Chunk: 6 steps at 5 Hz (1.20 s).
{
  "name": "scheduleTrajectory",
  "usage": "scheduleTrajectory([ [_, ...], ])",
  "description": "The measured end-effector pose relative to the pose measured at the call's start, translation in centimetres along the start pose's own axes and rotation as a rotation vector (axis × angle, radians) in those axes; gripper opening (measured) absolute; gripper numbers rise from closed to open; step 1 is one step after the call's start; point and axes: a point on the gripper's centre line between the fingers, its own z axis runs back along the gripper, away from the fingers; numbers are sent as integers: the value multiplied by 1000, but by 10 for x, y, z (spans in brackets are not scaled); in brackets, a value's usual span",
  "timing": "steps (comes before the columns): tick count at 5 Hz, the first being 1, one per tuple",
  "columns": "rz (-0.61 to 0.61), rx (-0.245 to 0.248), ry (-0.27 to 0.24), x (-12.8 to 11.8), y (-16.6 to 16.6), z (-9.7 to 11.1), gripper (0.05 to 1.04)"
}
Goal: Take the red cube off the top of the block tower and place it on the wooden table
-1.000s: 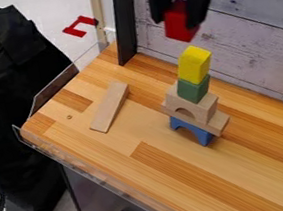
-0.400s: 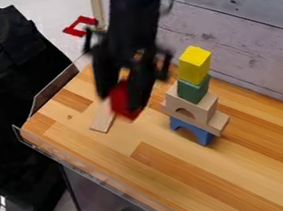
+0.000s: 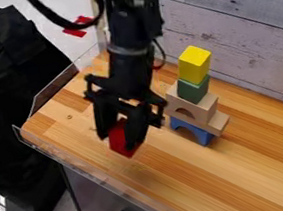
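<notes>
Gripper [image 3: 118,141] is approx. mid-worktop, a bit twd. 9 o'clock from where I'm standing, w/ its arm coming in from 12. Fingers are closed on a red block [image 3: 121,145], one each side, block hanging low btwn. the tips; can't tell if it's touching the wood worktop [image 3: 250,174].

At 2 o'clock from the gripper, just beside it, there's a stack, bottom to top: blue arch [image 3: 204,137], flat plain-wood plank [image 3: 219,124], plain-wood arch [image 3: 206,109], green block [image 3: 194,90], yellow block [image 3: 194,63]. All upright, yellow one turned a bit vs. the green.

Greyish plank wall [image 3: 246,25] runs along the 1 o'clock side. Clear rim [image 3: 45,150] edges the worktop at 8. Past it, approx. 10 o'clock, black cloth [image 3: 7,73]; small red piece [image 3: 75,33] beyond the worktop, btwn. 11 & 12.
</notes>
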Motion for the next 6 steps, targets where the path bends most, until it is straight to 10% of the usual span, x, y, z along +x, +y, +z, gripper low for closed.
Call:
scheduleTrajectory([
  [4,82,-26,18,36,-2,-44,595],
  [5,97,-29,25,32,-1,-38,896],
  [6,106,-76,-113,27,-2,12,1003],
])
